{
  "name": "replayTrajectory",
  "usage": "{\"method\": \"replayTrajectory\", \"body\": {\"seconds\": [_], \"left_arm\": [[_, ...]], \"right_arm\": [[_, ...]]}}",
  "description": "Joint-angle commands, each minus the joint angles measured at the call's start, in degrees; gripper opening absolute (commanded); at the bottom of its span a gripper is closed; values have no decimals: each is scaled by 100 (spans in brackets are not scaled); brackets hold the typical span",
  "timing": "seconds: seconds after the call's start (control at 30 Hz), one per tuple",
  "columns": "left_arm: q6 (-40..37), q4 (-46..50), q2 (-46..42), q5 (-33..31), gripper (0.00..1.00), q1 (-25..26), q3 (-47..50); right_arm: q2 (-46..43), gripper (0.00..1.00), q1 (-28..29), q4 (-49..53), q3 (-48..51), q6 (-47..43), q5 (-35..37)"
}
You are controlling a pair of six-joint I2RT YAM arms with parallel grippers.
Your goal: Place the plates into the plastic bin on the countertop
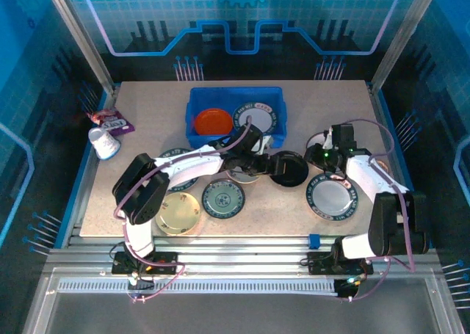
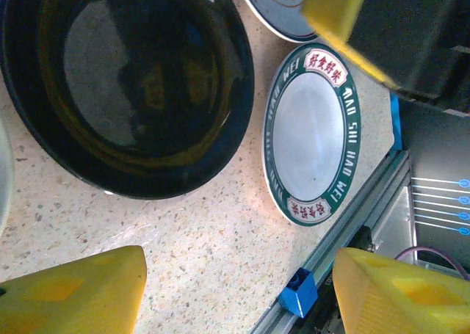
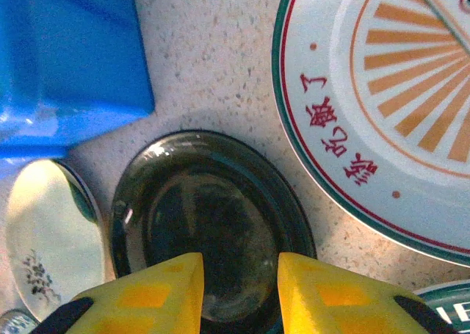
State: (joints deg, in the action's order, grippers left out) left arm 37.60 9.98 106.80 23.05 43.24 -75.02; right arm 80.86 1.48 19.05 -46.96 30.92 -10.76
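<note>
The blue plastic bin [image 1: 197,139] stands at the back of the countertop [image 1: 147,99] and holds an orange plate [image 1: 211,120] and a white patterned plate [image 1: 255,117]. A glossy black plate [image 1: 288,168] lies just in front of it. My left gripper [image 1: 258,160] hovers beside the black plate [image 2: 132,84], open [image 2: 235,293] over bare counter. My right gripper [image 1: 321,158] hangs over the near rim of the black plate [image 3: 209,224], jaws apart [image 3: 241,290], holding nothing. More plates lie around: green-rimmed [image 1: 334,196] [image 2: 312,132], teal-patterned [image 1: 223,199], cream [image 1: 179,213], sunburst [image 3: 389,114].
A white cup [image 1: 104,143] lies on its side at the left edge beside a snack packet [image 1: 111,120]. A small blue block [image 1: 314,240] [image 2: 299,291] sits on the front metal rail. A pale floral plate [image 3: 48,231] lies next to the bin's corner [image 3: 66,55].
</note>
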Motion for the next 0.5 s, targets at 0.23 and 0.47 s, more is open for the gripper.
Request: {"method": "replayTrajectory", "body": {"seconds": [0.23,0.47], "left_arm": [[107,-390,-266,255,70,-92,229],[168,-441,-187,262,70,-121,252]], "right_arm": [[396,33,233,223,-171,-302,392],[561,33,403,332,-237,-497,780]]}}
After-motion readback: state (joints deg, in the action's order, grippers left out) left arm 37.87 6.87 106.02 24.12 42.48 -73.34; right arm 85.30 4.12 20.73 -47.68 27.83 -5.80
